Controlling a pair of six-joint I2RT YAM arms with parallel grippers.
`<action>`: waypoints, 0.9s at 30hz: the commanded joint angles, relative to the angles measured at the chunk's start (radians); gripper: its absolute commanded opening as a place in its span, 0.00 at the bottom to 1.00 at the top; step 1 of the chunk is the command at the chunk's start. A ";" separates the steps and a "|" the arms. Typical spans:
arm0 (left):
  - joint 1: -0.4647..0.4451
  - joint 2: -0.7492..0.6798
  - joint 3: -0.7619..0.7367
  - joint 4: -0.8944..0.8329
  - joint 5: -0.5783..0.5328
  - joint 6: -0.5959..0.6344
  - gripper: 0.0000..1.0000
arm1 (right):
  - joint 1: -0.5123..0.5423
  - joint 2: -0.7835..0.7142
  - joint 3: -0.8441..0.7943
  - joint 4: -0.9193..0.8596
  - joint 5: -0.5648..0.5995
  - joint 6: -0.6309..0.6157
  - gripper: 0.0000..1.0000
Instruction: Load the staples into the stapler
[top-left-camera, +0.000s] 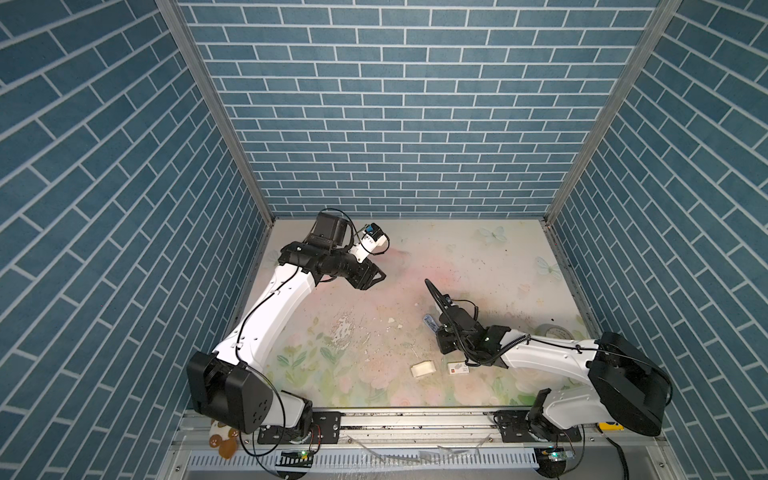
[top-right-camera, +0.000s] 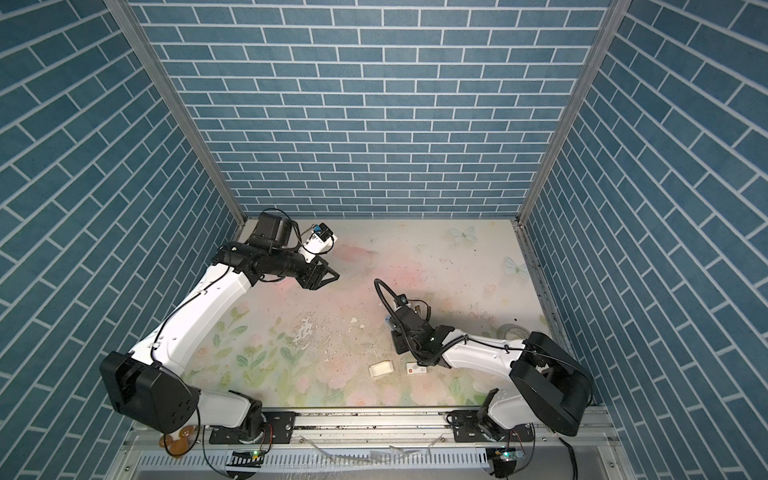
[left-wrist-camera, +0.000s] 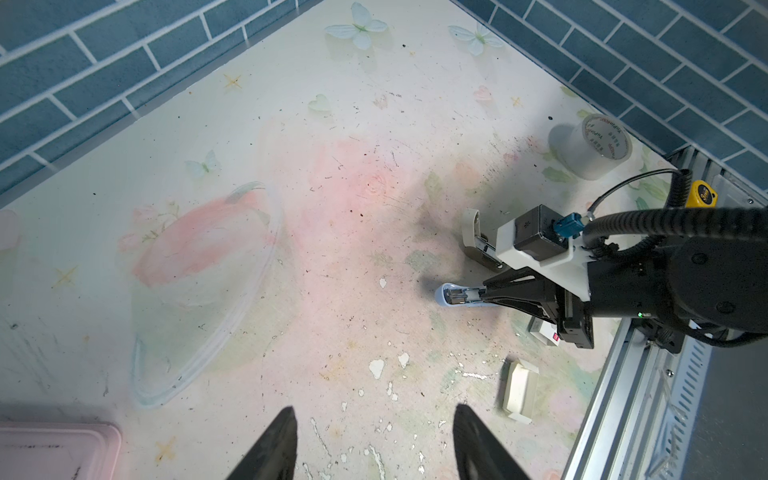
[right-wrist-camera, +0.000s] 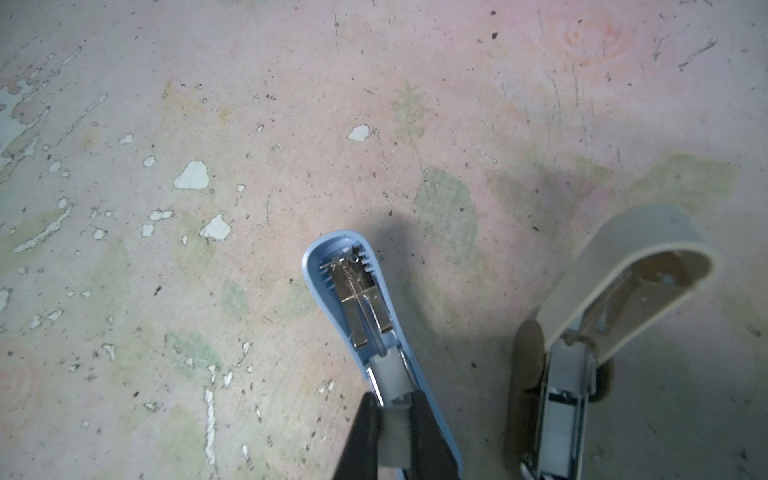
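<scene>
The blue stapler (right-wrist-camera: 357, 291) lies opened out on the table, its metal spring and inner channel showing. My right gripper (right-wrist-camera: 392, 401) is shut on a short silvery strip of staples (right-wrist-camera: 395, 436), held right over the stapler's channel. In a top view the stapler's blue tip (top-left-camera: 429, 321) pokes out from under the right wrist. My left gripper (left-wrist-camera: 374, 409) hangs open and empty above the table at the back left (top-left-camera: 380, 276), far from the stapler.
A second, beige stapler (right-wrist-camera: 623, 270) stands open beside the blue one. A white card tray (top-left-camera: 424, 369) and a red-marked sleeve (top-left-camera: 457, 368) lie near the front. A tape roll (left-wrist-camera: 590, 145) sits by the right wall, and a pink tray corner (left-wrist-camera: 54, 449) under the left arm.
</scene>
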 joint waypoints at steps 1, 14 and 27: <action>0.007 -0.010 -0.017 0.003 0.005 -0.004 0.62 | -0.003 0.009 0.003 -0.017 0.004 -0.010 0.02; 0.007 -0.017 -0.022 0.007 0.009 -0.004 0.62 | -0.004 0.026 -0.001 -0.021 -0.009 0.003 0.02; 0.008 -0.016 -0.020 0.008 0.011 -0.005 0.62 | -0.003 0.034 0.002 -0.025 -0.030 0.016 0.02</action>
